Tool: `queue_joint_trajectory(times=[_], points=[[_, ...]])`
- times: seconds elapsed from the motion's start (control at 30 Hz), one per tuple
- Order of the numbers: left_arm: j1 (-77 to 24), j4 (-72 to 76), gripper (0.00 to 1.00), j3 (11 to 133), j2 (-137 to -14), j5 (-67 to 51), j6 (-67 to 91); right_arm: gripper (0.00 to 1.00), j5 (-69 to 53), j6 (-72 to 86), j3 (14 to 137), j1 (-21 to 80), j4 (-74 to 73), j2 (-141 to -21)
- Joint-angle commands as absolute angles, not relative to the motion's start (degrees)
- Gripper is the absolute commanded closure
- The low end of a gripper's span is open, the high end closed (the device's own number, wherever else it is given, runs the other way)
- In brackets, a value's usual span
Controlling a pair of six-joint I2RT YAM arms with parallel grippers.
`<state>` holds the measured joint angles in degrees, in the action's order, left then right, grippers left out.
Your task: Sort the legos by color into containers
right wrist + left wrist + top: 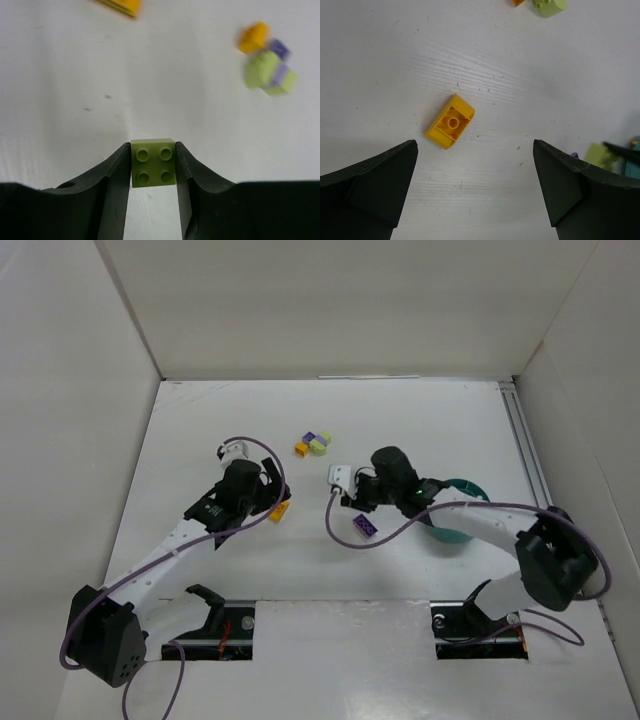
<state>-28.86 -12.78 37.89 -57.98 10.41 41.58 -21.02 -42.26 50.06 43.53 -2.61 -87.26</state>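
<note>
A: Progress on the sorting?

B: Judged far from done. Counted several legos loose on the table (200,440) in the top view: a yellow brick (280,511) at 9 o'clock from a purple brick (365,526), plus a cluster (315,443) of orange, purple and pale green pieces at 12 o'clock. Cannot read the bowl (470,490) at 3 o'clock: mostly covered by the right arm (480,525), compartments out of sight, so no count of sorted pieces.

A: Grippers?

B: Logged the right gripper (152,155) pinching a pale green brick (153,162), studs toward the camera, one finger flat on each side. Lifted, not touching the table. Logged the left gripper (475,145) spread wide, holding nothing, hanging above the yellow brick, seen at 11 o'clock from the gap.

A: Anything shown in one view only?

B: Right wrist only: proof of the grip; from above, hidden under the wrist. Left wrist only: the yellow brick's hollow underside, lying studs-down. Top only: the bowl's place relative to both arms.

A: Left to do?

B: By estimate: carry the green brick to the bowl, then fetch yellow, purple and the cluster.
</note>
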Motion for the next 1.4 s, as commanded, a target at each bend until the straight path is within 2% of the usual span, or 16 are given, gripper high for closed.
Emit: queue_joint_trajectory(times=[0.0, 0.23, 0.43, 0.57, 0.83, 1.17, 1.33, 1.37], points=[[-28.83, -9.76, 0.01, 40.42, -59.50, 9.49, 39.81, 0.84, -15.65, -34.74, 48.79, 37.54, -2.54, -77.91], [-28.30, -7.91, 0.01, 42.63, -64.33, 7.65, 37.54, 0.81, 0.96, -22.87, 47.46, 26.65, -16.23, -64.18], [-28.30, -7.38, 0.01, 43.86, -67.76, 5.80, 36.91, 0.81, 0.18, -18.90, 45.62, 14.27, -22.58, -59.06], [-27.77, -6.86, 0.01, 43.86, -68.90, 5.27, 36.39, 0.80, -3.07, -18.37, 45.00, 9.42, -24.08, -58.18], [-27.77, -6.86, 0.01, 43.86, -69.43, 4.75, 35.86, 0.77, -5.71, -19.69, 43.42, 8.35, -24.60, -58.18], [-27.77, -6.86, 0.01, 43.86, -71.01, 4.75, 35.86, 0.57, -5.71, -20.92, 42.28, 8.35, -23.56, -57.13], [-27.77, -6.86, 0.01, 43.86, -71.02, 4.75, 35.86, 0.51, -5.71, -20.92, 42.28, 8.35, -23.55, -56.52], [-27.77, -6.86, 0.01, 43.86, -71.02, 4.75, 35.86, 0.47, -5.71, -20.92, 42.28, 8.35, -23.55, -56.51]])
